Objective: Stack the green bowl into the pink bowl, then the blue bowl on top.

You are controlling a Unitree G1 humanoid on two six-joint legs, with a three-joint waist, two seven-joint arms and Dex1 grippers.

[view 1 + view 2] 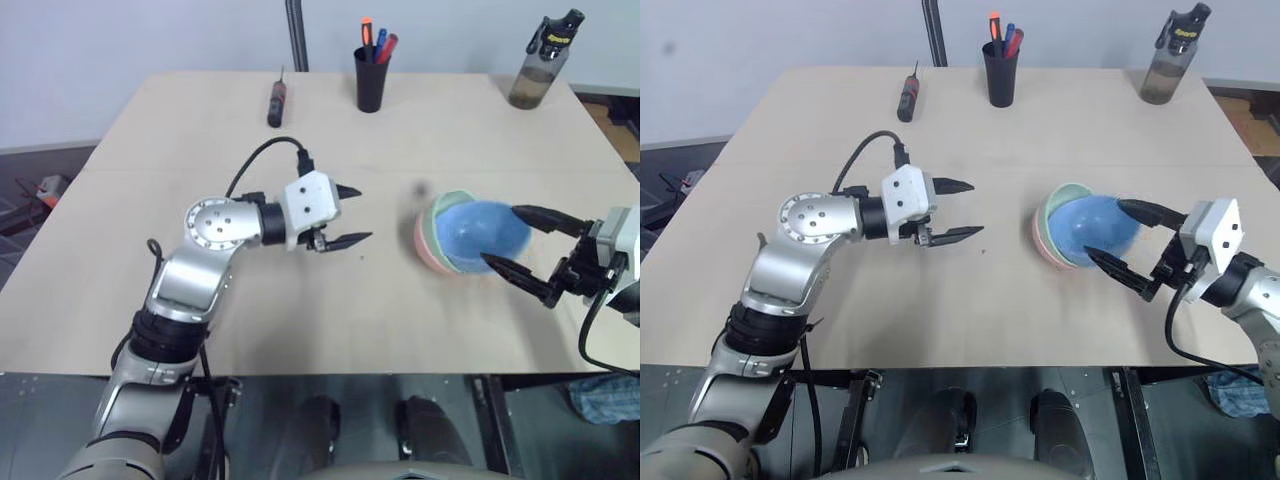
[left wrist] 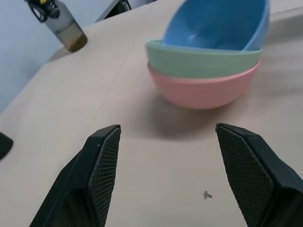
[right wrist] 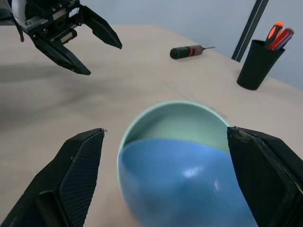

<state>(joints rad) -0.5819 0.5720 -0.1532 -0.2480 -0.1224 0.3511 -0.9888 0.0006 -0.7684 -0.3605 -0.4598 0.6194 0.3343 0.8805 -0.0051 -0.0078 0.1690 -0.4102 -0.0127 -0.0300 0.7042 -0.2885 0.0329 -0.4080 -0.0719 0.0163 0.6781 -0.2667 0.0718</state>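
The pink bowl (image 1: 428, 252) sits on the table right of centre with the green bowl (image 1: 452, 198) nested inside it. The blue bowl (image 1: 480, 232) lies on top of the green one, tilted, with one side of its rim raised. My right gripper (image 1: 500, 236) is open, one finger on each side of the blue bowl's right part; I cannot tell if either finger touches it. My left gripper (image 1: 362, 214) hovers a short way left of the stack, open and empty, pointing toward it.
At the table's far edge stand a black cup of pens (image 1: 370, 80) and a drinking bottle (image 1: 540, 65). A screwdriver (image 1: 277, 100) lies left of the cup. Bare tabletop (image 1: 330, 300) lies between the left gripper and the near edge.
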